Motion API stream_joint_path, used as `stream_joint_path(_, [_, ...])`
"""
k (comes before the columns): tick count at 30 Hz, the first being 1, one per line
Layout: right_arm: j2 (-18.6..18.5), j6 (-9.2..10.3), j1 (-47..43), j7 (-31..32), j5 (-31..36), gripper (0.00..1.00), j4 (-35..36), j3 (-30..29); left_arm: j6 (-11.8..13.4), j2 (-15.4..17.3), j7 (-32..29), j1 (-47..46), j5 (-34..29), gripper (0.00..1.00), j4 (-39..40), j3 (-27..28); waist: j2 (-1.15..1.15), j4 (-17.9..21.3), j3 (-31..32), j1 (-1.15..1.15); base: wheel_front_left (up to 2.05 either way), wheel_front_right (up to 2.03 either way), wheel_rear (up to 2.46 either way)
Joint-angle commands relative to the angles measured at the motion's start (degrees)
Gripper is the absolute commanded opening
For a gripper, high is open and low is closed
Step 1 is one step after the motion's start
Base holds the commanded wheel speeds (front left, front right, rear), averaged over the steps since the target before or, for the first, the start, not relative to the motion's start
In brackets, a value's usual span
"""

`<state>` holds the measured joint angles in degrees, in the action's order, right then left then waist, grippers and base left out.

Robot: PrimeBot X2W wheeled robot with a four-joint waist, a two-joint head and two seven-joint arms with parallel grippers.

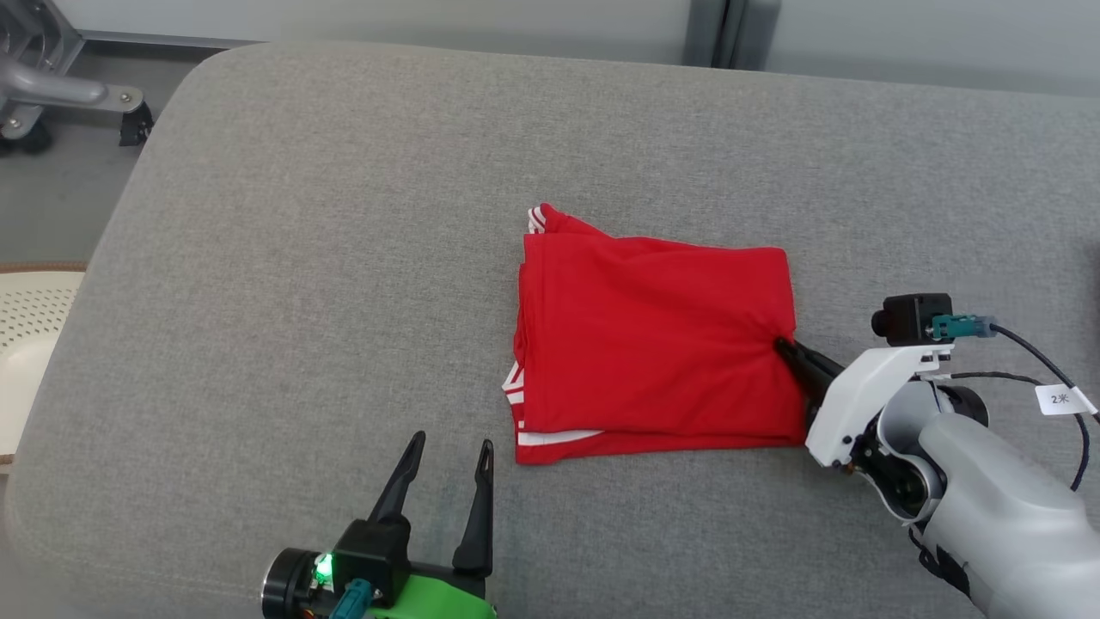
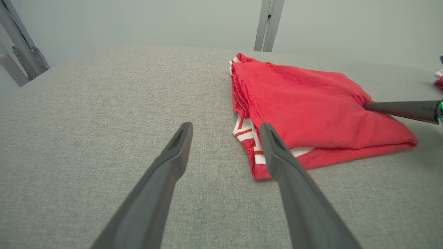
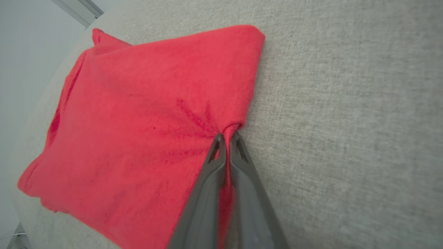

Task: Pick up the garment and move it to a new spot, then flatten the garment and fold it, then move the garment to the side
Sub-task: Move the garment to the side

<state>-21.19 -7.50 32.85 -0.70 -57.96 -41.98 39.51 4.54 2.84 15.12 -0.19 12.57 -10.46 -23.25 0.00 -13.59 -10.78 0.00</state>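
Head view: a folded red garment (image 1: 653, 335) lies near the middle of a grey padded surface (image 1: 301, 215), a little toward the robot's right.
Garment: it is a flat, roughly square bundle, with white striped trim (image 1: 514, 383) peeking out along its left edge.
Right gripper (image 1: 786, 348): the fingers are pressed together and pinch the middle of the garment's right edge, where the cloth puckers.
Left gripper (image 1: 453, 441): the fingers stand wide apart and hold nothing. It is near the garment's near left corner and apart from it.
Right wrist view: the pinch is clear here. A small ridge of red cloth sits between the two fingertips, and creases spread from it like rays. From the head, the same place looks only like a dark tip at the cloth's edge.
Left wrist view: it looks low across the surface, so the stacked layers and the red stripes on the white trim are plain. From the head, the bundle looks almost like one flat sheet.
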Motion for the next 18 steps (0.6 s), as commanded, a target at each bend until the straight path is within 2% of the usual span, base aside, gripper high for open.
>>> stream_joint_path(1, [-1.3, 0.05, 0.9, -1.0, 0.0, 0.0, -0.2, 0.5, 0.2, 0.1, 0.0, -0.8, 0.1, 1.0, 0.3, 0.2, 0.0, 0.9, -0.2, 0.0, 0.0, 0.0, 0.0])
stream_joint_path(6, [-4.6, 0.06, 3.3, -3.5, 1.3, 0.0, -0.8, 3.1, -0.2, 0.1, 0.0, -0.7, -1.0, 1.0, 0.9, 1.1, 0.0, 4.6, -1.0, 0.0, 0.0, 0.0, 0.0])
stream_joint_path(11, [-8.2, 0.06, 7.0, -5.3, 3.8, 0.0, -1.0, 5.1, -0.8, 0.1, 0.0, -1.8, -2.0, 1.0, 1.6, 1.9, 0.0, 11.1, -3.6, 0.0, 0.0, 0.0, 0.0])
stream_joint_path(18, [-14.3, 0.06, 11.5, -7.2, 5.2, 0.0, -1.1, 4.9, -2.4, 0.2, 0.0, -4.3, -4.5, 1.0, 1.2, 2.7, 0.0, 19.0, -7.2, 0.0, 0.0, 0.0, 0.0])
